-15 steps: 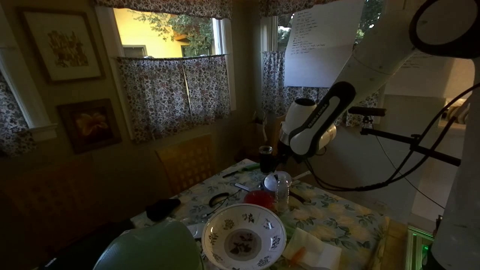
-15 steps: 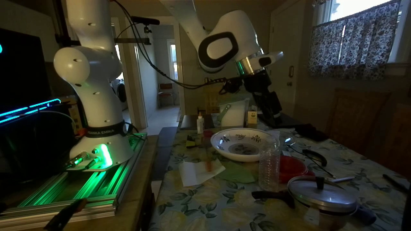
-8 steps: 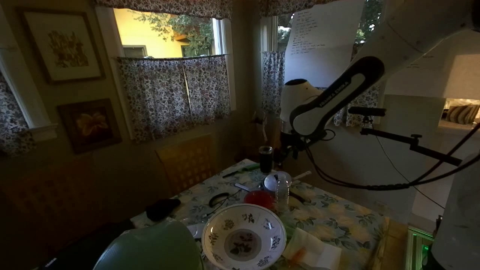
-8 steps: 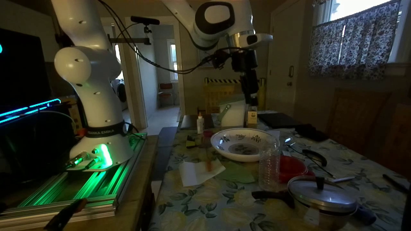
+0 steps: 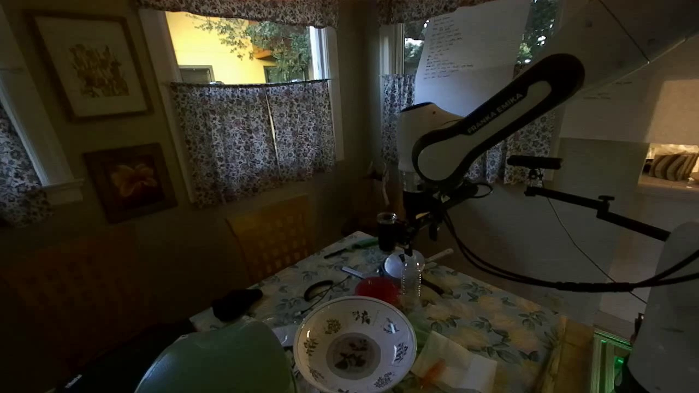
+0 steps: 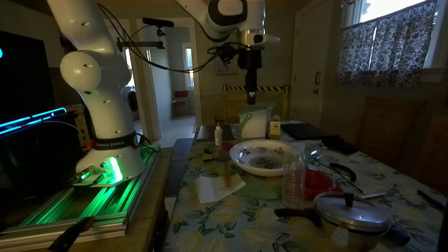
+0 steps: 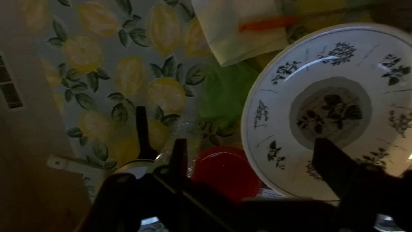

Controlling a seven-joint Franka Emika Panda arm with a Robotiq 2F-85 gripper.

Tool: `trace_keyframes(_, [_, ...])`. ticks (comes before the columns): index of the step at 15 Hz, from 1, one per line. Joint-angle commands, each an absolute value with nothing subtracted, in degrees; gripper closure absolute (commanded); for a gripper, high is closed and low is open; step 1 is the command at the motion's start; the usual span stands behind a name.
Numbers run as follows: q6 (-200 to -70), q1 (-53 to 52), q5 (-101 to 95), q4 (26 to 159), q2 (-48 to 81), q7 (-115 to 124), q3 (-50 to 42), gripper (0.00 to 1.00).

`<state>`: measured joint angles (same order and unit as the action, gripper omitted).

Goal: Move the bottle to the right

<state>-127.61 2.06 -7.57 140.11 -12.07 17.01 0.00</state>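
Stands beside the table [image 6: 217, 224], with the bowl [image 6: 262, 161] well in from the robot-side edge and the pot [image 5: 392, 265] toward the far corner in an exterior view. Holds the gripper [image 7: 252, 146] above with jaws wide apart. Has between bowl and pot a dish [image 6: 316, 183] and, just beside it toward that edge, the bottle [image 6: 293, 182] upright.

The bottle [image 6: 293, 183] is clear plastic, glossy and ridged; the bowl [image 7: 328, 68], smooth with a glazed shine; the lid [image 6: 360, 214], polished metal; its knob [image 6: 348, 199], matt; the sheet [image 6: 215, 189], matt paper; the curtain [image 6: 388, 45], cloth; the chair [image 5: 267, 217], wood; the rails [image 6: 108, 223], shiny metal.
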Motion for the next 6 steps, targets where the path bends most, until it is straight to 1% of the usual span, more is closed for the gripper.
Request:
trace_keyframes(1, [-124.8,-0.2,3.5,139.8,-13.7,7.8,-1.0,0.00])
trace_keyframes(4, [-124.9,-0.6,6.5,140.6,-14.4,2.6,-0.9,0.00])
trace_keyframes(5, [-125.7,0.3,4.0,140.0,-12.8,6.2,-0.1,0.00])
trace_keyframes(6, [-125.7,0.1,4.5,140.0,-12.9,5.1,-0.1,0.00])
